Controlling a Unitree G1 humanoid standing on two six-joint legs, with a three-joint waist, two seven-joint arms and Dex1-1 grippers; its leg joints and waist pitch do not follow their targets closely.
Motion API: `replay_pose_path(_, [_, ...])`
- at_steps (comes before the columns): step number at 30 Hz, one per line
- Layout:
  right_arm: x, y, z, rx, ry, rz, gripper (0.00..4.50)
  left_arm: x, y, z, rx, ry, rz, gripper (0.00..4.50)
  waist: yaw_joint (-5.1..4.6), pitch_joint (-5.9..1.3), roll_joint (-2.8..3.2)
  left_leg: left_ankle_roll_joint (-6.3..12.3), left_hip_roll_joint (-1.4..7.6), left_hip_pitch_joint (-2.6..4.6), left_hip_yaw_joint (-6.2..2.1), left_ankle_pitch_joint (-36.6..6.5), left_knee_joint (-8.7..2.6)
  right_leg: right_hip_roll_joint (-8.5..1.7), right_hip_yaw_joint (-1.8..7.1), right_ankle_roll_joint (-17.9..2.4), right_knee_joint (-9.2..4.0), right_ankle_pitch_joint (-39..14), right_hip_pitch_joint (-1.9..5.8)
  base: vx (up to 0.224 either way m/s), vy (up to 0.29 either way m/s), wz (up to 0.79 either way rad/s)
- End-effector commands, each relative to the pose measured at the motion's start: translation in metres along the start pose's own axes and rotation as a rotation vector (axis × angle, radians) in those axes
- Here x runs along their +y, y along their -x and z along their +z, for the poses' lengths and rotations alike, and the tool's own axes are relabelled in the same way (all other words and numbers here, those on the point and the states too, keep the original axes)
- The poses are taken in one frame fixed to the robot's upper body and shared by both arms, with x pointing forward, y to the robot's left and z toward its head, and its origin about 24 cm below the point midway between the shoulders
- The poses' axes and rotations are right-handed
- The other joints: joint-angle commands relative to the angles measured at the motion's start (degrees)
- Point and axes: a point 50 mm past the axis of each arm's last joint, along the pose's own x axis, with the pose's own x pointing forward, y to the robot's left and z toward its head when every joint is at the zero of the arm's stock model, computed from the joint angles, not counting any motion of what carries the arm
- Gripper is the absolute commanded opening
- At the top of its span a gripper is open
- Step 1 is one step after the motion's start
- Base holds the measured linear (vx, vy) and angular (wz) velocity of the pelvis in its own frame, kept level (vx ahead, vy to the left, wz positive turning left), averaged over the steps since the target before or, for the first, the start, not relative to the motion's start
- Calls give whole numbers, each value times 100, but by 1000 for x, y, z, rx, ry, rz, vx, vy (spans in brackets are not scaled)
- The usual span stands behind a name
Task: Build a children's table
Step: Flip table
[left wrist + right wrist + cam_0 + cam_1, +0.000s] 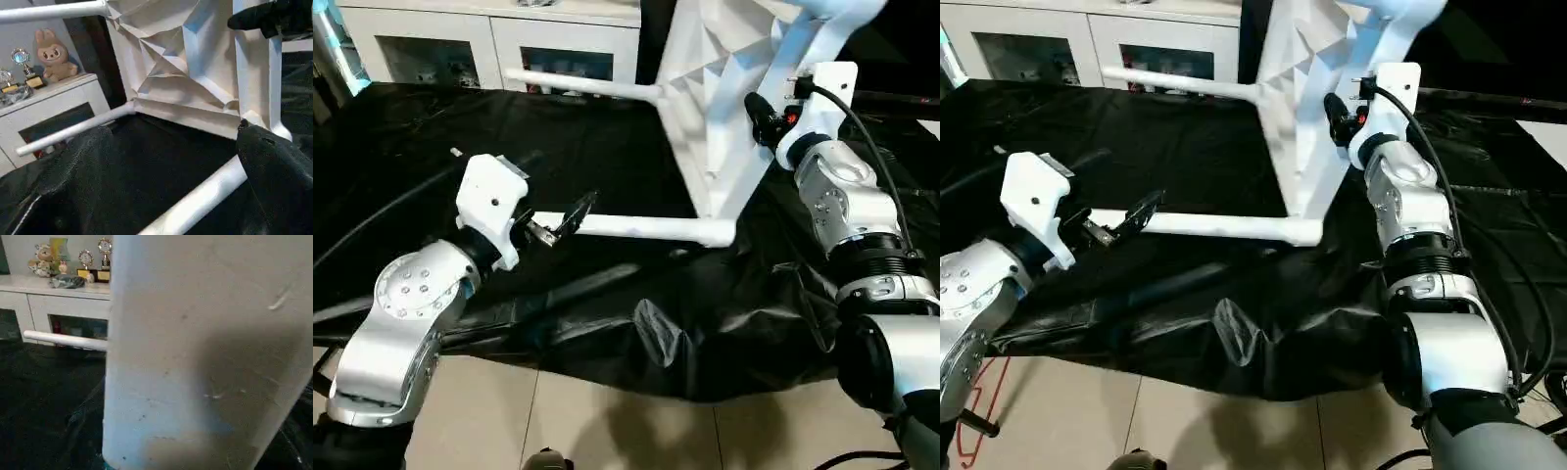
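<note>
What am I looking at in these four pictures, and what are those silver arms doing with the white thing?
A two-armed robot is building a children's table. Two pictures come from cameras in its head, looking down over its silver forearms; the other two from cameras on its wrists. The tabletop stands on edge on a black sheet, with legs already sticking out sideways. The right gripper has its jaws closed on the tabletop's edge, steadying it. The left gripper, jaws open, holds nothing and sits at the end of the nearest leg.
</note>
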Motion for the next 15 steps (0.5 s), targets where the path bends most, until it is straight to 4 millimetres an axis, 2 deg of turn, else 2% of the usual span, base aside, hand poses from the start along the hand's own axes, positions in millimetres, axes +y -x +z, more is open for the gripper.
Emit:
replay_pose_path(1, [-3,1,2,27,104,11,196,3,-8,13,-22,-115,-35,450,-44,-382,13,-244,138,134,-22,-1067,-375,-264,235,-880,-356,-737,224,0,0,0])
replay_pose_path(2, [-2,1,2,29,109,15,196,3,-8,13,-23,-120,-36,450,-45,-380,13,-243,135,128,-28,-1060,-374,-261,232,-864,-354,-745,231,0,0,0])
replay_pose_path(5, [7,1,-3,59,186,70,196,7,-17,24,-31,-289,-65,450,-59,-380,9,-250,134,112,-34,-978,-373,-276,236,-851,-350,-710,240,0,0,0])
replay_pose_path(6, [8,0,-5,63,190,81,265,8,-19,26,-34,-316,-68,450,-68,-370,10,-270,131,104,-34,-1019,-373,-283,240,-860,-351,-766,242,0,0,0])
replay_pose_path(9, [13,0,-9,69,186,86,268,12,-26,35,-60,-378,-54,450,-82,-384,-11,-295,139,109,-32,-983,-369,-298,243,-929,-331,-698,251,0,0,0])
replay_pose_path(11, [15,0,-11,69,184,86,305,14,-30,40,-83,-399,-53,450,-85,-397,3,-286,140,105,-33,-881,-361,-304,247,-988,-307,-519,261,0,0,0])
replay_pose_path(12, [17,1,-12,62,179,89,309,15,-33,46,-107,-433,-44,450,-88,-394,-5,-261,132,101,-25,-837,-357,-287,246,-1010,-312,-437,257,0,0,0])
replay_pose_path(13, [18,2,-12,56,176,91,311,16,-35,50,-122,-458,-37,450,-87,-409,20,-263,135,103,-33,-788,-350,-295,247,-1051,-285,-321,267,0,0,0])
replay_pose_path(14, [18,2,-12,56,176,91,321,16,-35,50,-122,-458,-37,450,-87,-409,20,-263,135,103,-33,-788,-350,-295,247,-1051,-285,-321,267,0,0,0])
replay_pose_path(15, [22,4,-12,28,174,99,348,16,-40,60,-169,-554,-23,450,-82,-395,10,-244,131,103,-28,-788,-353,-285,245,-1067,-304,-266,262,0,0,0])
